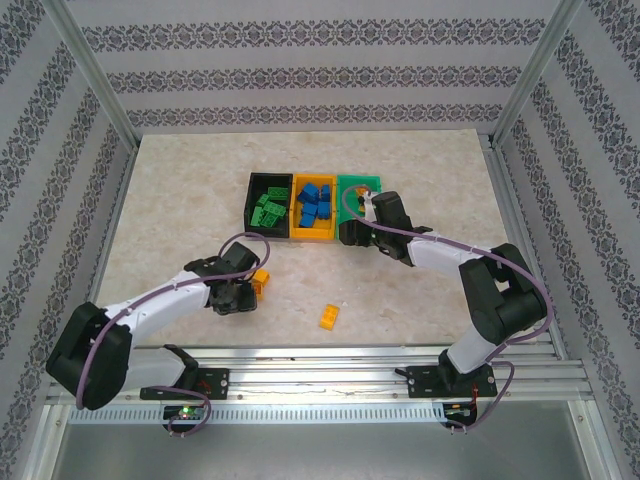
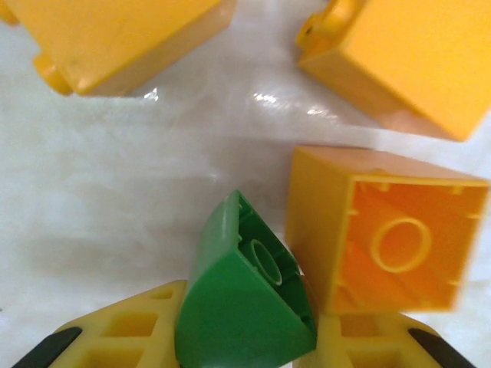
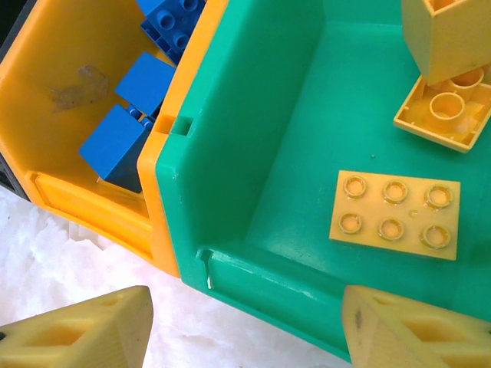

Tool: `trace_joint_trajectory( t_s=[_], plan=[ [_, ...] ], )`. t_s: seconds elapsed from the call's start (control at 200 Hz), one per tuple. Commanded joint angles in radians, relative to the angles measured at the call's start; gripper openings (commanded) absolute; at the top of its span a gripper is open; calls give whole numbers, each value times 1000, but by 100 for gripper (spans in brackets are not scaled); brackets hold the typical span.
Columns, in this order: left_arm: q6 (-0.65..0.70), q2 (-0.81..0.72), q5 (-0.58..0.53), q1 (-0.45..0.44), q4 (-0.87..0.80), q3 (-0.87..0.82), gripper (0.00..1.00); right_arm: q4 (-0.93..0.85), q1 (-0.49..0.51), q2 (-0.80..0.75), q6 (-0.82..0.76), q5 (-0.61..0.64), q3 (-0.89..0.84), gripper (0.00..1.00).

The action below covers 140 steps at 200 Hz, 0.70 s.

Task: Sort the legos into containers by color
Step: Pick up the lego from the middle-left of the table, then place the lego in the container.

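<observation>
My left gripper (image 1: 238, 295) is low over the table at the front left, shut on a green sloped lego (image 2: 239, 303) that sits between its yellow fingers (image 2: 130, 333). A yellow-orange lego (image 2: 387, 230) lies on its side touching the green one, and two more yellow-orange legos (image 2: 115, 31) (image 2: 406, 54) lie beyond it. The black bin (image 1: 254, 190) holds green legos (image 1: 270, 208). The yellow-orange bin (image 1: 312, 234) holds blue legos (image 1: 315, 200). The green bin (image 3: 230, 153) holds at least three yellow legos. My right gripper (image 3: 245, 337) hangs open at the green bin's near wall.
One yellow-orange lego (image 1: 329, 317) lies alone on the marble tabletop, between the arms and near the front edge. The three bins stand side by side at mid-table. Patterned walls and metal posts enclose the table on three sides.
</observation>
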Motion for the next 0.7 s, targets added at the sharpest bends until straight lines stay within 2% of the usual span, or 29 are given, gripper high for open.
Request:
trace_joint_trajectory(
  t_s=[0.0,0.16,0.28,0.42,0.695],
  plan=[
    [51,-66,-25,-11,1,38,28,14,-5,-2,-17,-12,-5,66],
    [103,-138,-108,-10,-31,88,28,20,-4,1,-12,-20,-6,66],
    [168,-124,-180,-7,-14,154,28,20,-5,0,-12,-18,-6,66],
    [250,-12,-211,6,17,283,28,24,-5,-1,-9,-21,-11,66],
    [342,249,-164,23,104,563,28,36,-5,-22,-12,-8,-26,66]
  ],
)
